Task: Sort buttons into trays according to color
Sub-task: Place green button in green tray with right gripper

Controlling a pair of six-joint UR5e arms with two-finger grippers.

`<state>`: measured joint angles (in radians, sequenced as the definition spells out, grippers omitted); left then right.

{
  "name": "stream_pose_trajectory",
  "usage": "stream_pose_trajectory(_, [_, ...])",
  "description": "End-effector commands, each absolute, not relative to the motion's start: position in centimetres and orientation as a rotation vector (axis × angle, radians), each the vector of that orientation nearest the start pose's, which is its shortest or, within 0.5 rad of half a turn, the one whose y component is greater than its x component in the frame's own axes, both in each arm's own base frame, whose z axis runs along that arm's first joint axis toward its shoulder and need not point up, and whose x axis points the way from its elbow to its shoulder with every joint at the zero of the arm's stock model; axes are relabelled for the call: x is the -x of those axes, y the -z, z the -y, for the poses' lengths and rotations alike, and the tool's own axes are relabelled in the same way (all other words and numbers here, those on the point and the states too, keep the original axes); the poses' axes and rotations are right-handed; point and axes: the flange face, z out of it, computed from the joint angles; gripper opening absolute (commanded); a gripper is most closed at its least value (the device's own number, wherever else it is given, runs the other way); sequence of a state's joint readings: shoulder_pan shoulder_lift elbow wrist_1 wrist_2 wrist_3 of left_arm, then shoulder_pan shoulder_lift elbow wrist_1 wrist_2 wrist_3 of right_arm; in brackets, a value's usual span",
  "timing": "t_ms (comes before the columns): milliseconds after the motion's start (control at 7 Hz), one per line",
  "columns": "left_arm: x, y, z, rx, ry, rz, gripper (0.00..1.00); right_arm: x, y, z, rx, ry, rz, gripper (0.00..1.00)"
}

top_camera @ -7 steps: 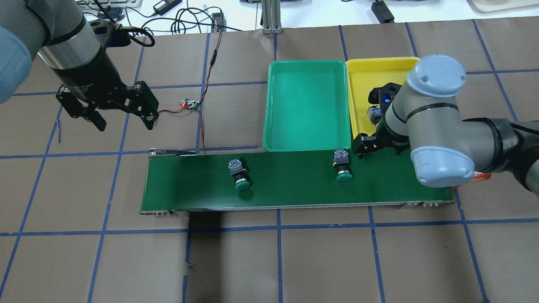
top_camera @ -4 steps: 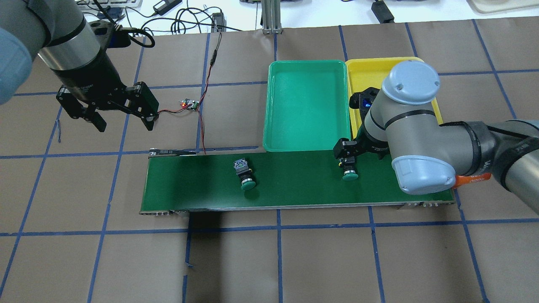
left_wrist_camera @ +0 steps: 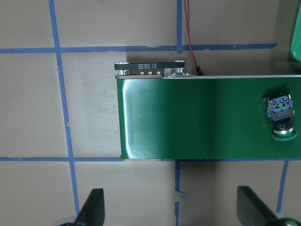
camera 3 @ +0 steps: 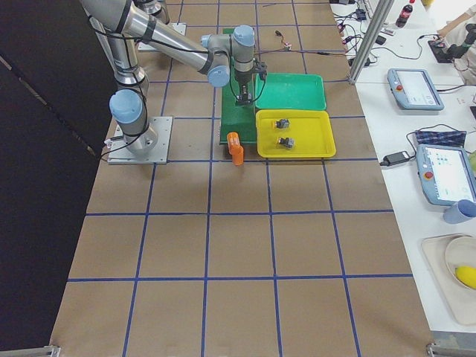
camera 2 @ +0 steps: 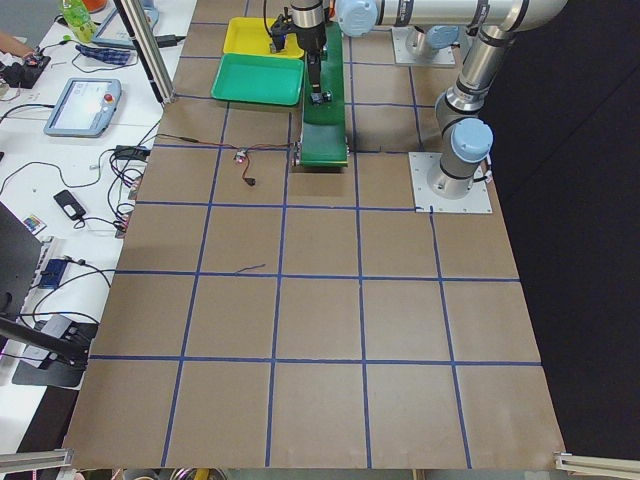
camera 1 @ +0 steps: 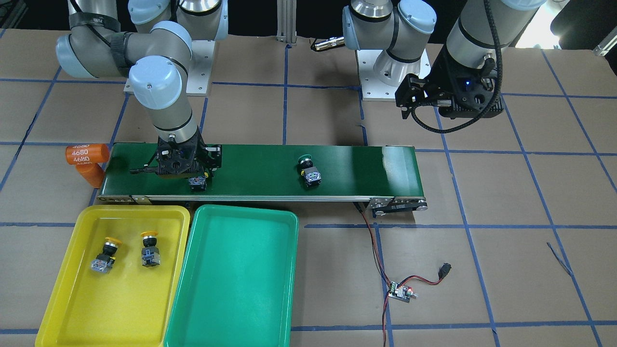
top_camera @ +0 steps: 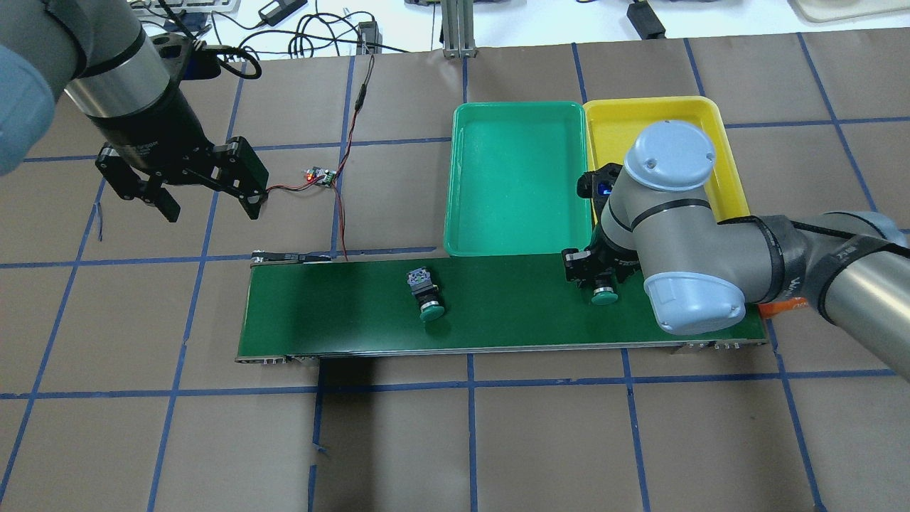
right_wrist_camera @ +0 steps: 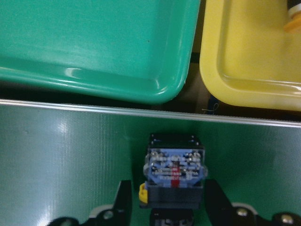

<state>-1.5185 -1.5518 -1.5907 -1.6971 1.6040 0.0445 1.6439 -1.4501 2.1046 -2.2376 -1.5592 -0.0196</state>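
Two green-capped buttons lie on the belt. One (top_camera: 603,295) (right_wrist_camera: 174,172) sits between the fingers of my right gripper (top_camera: 593,274) (right_wrist_camera: 170,209) (camera 1: 190,168), which is open with a finger (right_wrist_camera: 123,202) on either side of its blue-black body and a narrow gap on the left. The other green button (top_camera: 426,295) (camera 1: 310,172) (left_wrist_camera: 281,115) lies free at mid-belt. Two yellow-capped buttons (camera 1: 105,255) (camera 1: 149,249) rest in the yellow tray (camera 1: 120,303) (top_camera: 640,121). The green tray (camera 1: 236,284) (top_camera: 519,185) holds nothing. My left gripper (top_camera: 211,210) (left_wrist_camera: 171,212) hovers open off the belt's left end.
The dark-green conveyor belt (top_camera: 341,313) (camera 1: 260,164) runs in front of the trays. Orange cylinders marked 4680 (camera 1: 84,154) lie at its right end. A small circuit board (top_camera: 320,176) with red wires sits behind the belt's left end.
My right gripper came off the yellow tray and moved left and down onto the belt, straddling the right green button. Both belt buttons drifted right. The left arm stayed still.
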Motion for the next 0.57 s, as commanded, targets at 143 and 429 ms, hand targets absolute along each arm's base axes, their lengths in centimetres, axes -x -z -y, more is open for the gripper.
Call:
stream_pose_trajectory(143, [10.5, -47.6, 47.9, 0.006, -0.184, -3.108, 1.0, -17.0, -26.7, 47.0, 0.14, 0.126, -3.12, 0.1])
stream_pose_trajectory(429, [10.5, -47.5, 47.9, 0.004, -0.184, -3.107, 1.0, -17.6, -28.9, 55.3, 0.162, 0.226, -3.112, 0.13])
